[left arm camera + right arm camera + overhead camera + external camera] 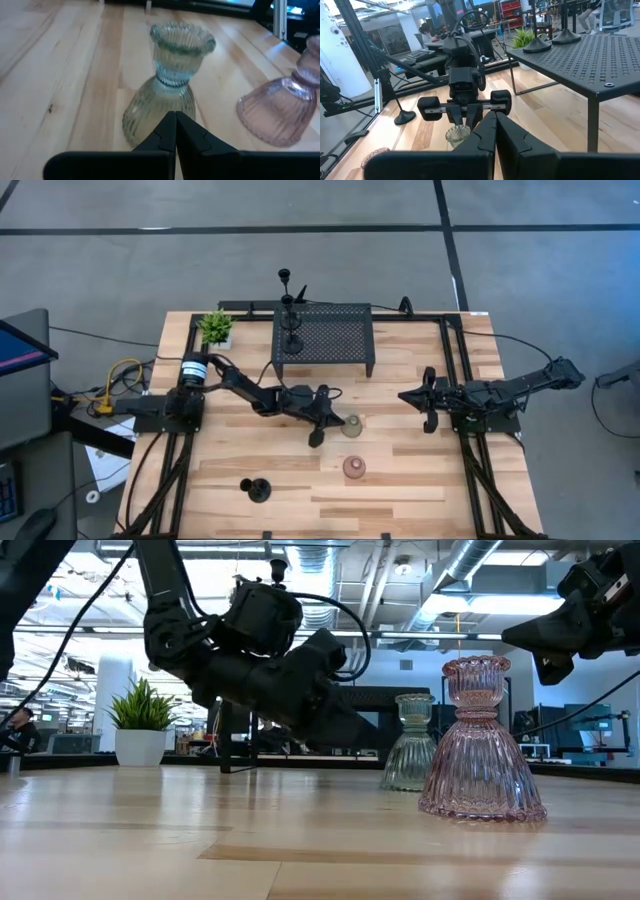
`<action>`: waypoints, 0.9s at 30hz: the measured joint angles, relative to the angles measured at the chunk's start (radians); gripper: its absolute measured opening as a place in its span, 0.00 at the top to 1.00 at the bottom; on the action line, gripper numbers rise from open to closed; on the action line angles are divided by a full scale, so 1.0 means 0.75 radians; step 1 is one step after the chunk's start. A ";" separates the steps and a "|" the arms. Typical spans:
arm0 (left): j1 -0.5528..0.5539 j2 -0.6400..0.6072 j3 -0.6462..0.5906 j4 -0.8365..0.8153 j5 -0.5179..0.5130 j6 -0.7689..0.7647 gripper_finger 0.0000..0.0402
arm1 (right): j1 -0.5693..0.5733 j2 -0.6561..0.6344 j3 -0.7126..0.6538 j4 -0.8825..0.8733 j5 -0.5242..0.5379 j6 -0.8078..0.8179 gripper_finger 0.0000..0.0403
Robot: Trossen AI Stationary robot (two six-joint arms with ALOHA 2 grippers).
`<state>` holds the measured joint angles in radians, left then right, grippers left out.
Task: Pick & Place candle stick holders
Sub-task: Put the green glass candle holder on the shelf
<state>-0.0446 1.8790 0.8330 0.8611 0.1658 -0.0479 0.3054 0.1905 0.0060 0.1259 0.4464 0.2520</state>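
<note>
The greenish-grey bell-shaped holder (352, 425) stands upright on its base on the table, and it also shows in the left wrist view (167, 90). My left gripper (338, 421) is shut, its fingertips (175, 125) low at the holder's left side. The pinkish holder (354, 468) stands nearer the front edge. One black stemmed holder (258, 490) stands at the front left. Two more black stemmed holders (291, 338) stand on the perforated stand (325, 335). My right gripper (405, 395) is shut and empty, right of the stand. My left gripper's shut fingertips (372, 743) stand level at the lower flared wall (150, 112) of the greenish-grey holder, coming from the table's left. I cannot tell whether they touch it. The holder stands upright on the table.
A small green potted plant (216, 327) stands at the far left, beside the stand. Black frame rails run along the table's left and right sides (470, 450). Bare wood lies between the two glass holders and the front edge.
</note>
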 joint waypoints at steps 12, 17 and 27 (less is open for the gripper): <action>0.009 -0.444 -0.331 -0.129 -0.050 0.074 0.99 | 0.003 0.145 0.000 -0.082 -0.137 0.050 1.00; 0.005 -0.681 -0.493 -0.131 -0.107 0.070 0.99 | 0.003 0.301 0.000 0.070 -0.145 0.050 1.00; -0.001 -0.946 -0.672 -0.130 -0.227 0.068 0.99 | 0.003 0.761 0.045 0.349 -0.145 0.050 1.00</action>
<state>-0.0456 1.1696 0.3288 0.7635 -0.0044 0.0032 0.3073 0.7615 0.0397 0.3878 0.3373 0.2893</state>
